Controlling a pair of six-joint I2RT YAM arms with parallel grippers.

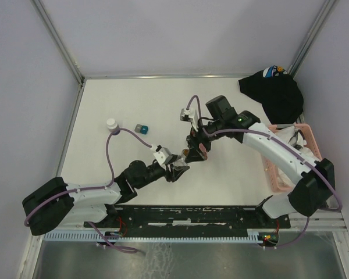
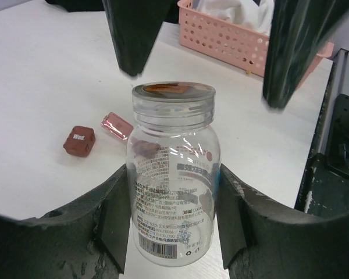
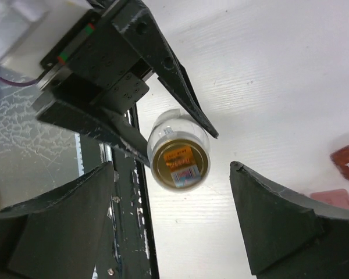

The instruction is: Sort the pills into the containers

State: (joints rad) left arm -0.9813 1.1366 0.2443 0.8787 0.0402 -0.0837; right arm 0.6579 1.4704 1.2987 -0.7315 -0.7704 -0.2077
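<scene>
- Left claw [image 2: 173, 200] pinches the clear glass vial with amber lid [image 2: 173, 168] upright at its waist; the dark-red square box [image 2: 79, 141] sits at nine o'clock of it
- Right claw [image 3: 170, 174] spread, straddling the lid; likely uncapping; next: close squarely, twist

Item held: clear vial [image 2: 173, 192], amber-topped cap on, clamped at its body between the fingers of the left gripper [image 2: 171, 209]. The right gripper [image 2: 203, 87] hangs above, jaws wide, clear of the cap. On the table [image 2: 41, 70], left of the vial: dark-red box [image 2: 79, 141] just beside a pink foil packet [image 2: 117, 125]. The pink basket [image 2: 232, 40] is behind
</scene>
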